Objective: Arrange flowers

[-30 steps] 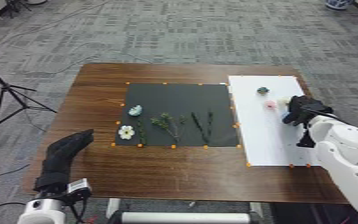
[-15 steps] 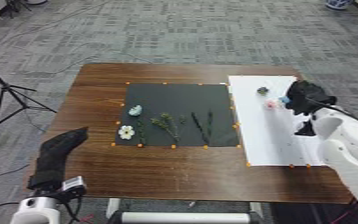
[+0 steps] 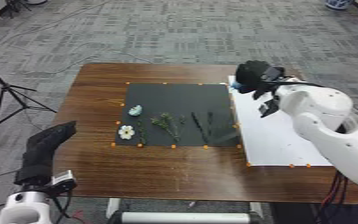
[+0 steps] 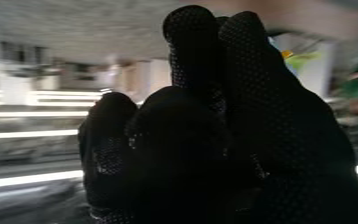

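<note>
The bench (image 3: 175, 175) bore a dark mat (image 3: 175, 95) and white sheet (image 3: 282, 145), partly hidden behind the right arm (image 3: 318, 112); the left hand (image 3: 46, 145) was open, empty; the right hand held a pale blue flower.

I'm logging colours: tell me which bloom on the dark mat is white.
The flower near the mat's front left corner; the other bloom, farther back, is pale blue.

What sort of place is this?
Probably a lab or test room: grey carpet covers the floor, a black tripod stands beside the wooden table, and a robot hand is at its edge.
</note>
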